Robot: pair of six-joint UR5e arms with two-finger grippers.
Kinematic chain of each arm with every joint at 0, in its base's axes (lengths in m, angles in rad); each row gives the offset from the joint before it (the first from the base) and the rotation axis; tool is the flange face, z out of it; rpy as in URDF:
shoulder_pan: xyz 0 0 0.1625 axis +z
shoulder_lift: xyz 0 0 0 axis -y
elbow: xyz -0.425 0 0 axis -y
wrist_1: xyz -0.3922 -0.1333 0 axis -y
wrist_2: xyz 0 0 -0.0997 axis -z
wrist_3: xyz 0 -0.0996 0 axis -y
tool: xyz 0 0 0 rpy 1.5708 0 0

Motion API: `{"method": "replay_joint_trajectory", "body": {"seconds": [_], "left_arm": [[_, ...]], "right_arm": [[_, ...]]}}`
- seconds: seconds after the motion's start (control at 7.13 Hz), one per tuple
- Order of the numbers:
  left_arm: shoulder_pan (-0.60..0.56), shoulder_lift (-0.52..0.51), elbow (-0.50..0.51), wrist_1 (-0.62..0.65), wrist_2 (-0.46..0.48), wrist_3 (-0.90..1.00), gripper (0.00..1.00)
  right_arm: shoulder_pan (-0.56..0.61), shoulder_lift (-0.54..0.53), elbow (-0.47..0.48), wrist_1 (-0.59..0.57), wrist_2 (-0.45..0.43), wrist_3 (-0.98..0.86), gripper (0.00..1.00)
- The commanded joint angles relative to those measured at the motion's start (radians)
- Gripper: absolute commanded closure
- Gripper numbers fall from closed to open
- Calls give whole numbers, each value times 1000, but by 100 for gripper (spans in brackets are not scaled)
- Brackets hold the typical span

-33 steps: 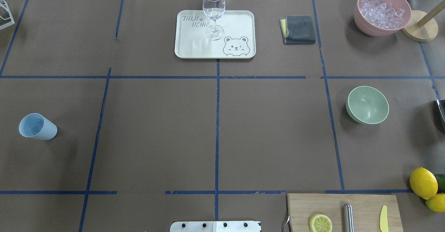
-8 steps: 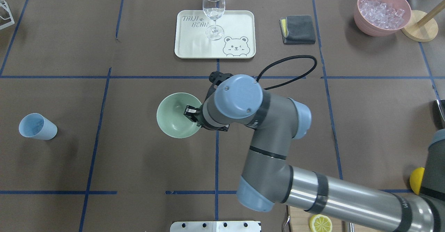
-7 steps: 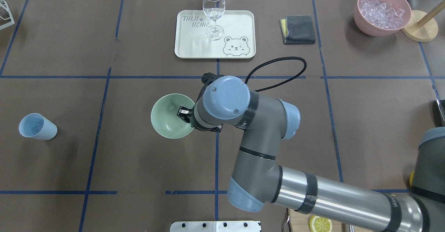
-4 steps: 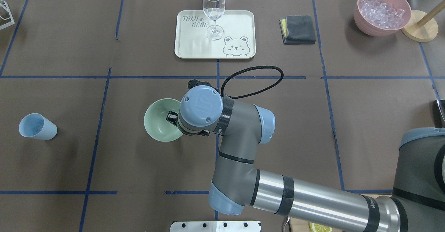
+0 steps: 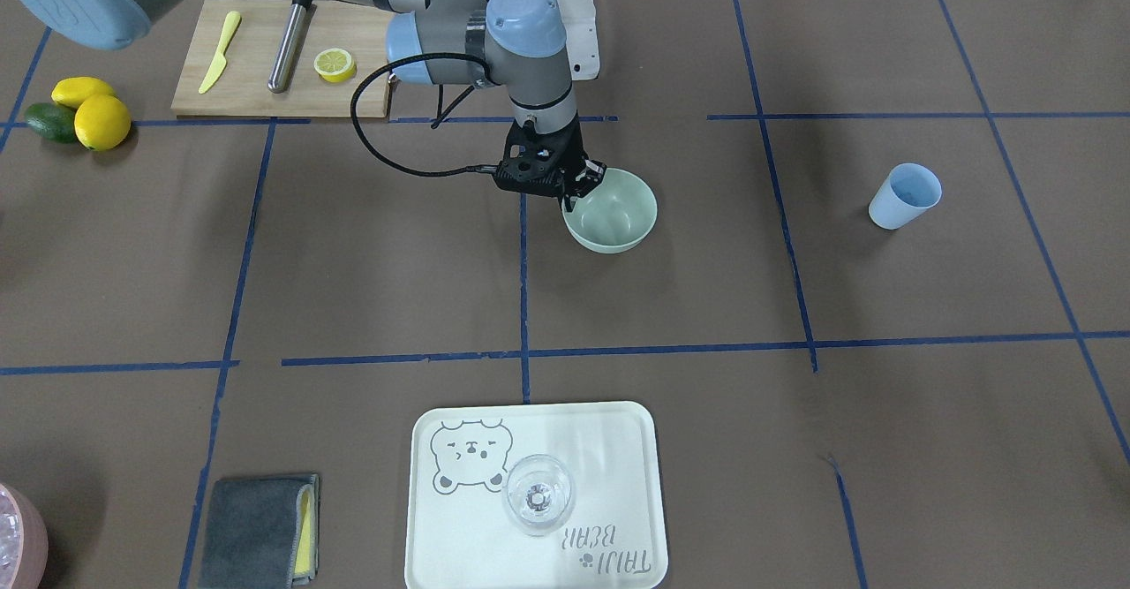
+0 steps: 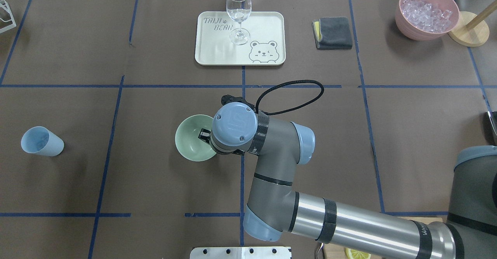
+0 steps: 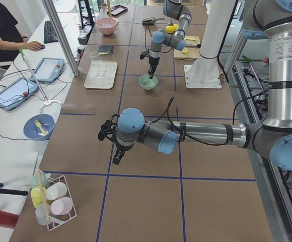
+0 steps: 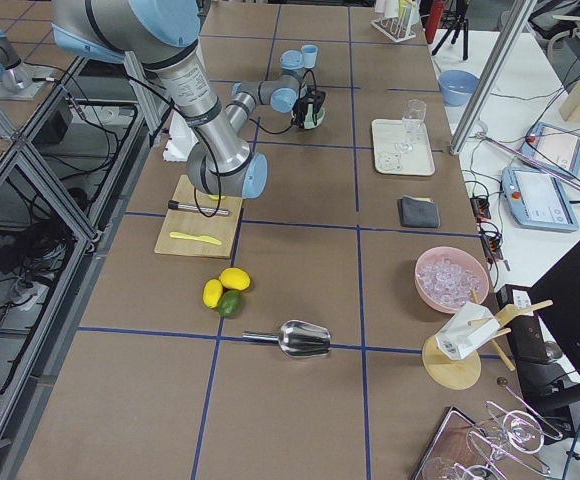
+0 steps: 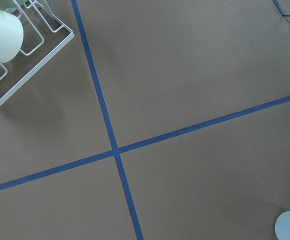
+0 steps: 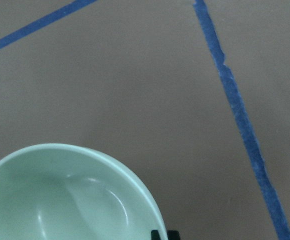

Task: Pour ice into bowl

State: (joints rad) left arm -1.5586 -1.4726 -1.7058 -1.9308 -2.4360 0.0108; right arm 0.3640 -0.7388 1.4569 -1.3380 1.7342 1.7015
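Pinching bowl [image 5: 618,215] rim: right hand [image 5: 578,192] | bowl empty | ice [image 6: 426,11] fills pink container [image 6: 404,26] | left hand [image 7: 105,132] grip: none, open

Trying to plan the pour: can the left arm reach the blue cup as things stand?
Probably yes: the blue cup stands alone on bare paper, and the right gripper, clamped on the bowl, is well away.

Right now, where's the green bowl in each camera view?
Front-facing: bowl just above centre.
Overhead: left of centre.
Exterior left: upper middle.
Exterior right: top middle.
Left wrist: not in it.
Right wrist: bottom left corner.
Shared landmark: bear tray, in all four fixed views.
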Motion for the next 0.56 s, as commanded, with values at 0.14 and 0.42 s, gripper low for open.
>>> {"method": "replay_joint_trajectory", "body": {"seconds": [0.14, 0.42], "left_arm": [[20, 2, 2, 1, 0, 0, 0], [141, -3, 0, -76, 3, -128, 0]], "right_arm": [[7, -5, 20, 0, 5, 16, 1], [80, -115, 195, 0, 88, 17, 0]]}}
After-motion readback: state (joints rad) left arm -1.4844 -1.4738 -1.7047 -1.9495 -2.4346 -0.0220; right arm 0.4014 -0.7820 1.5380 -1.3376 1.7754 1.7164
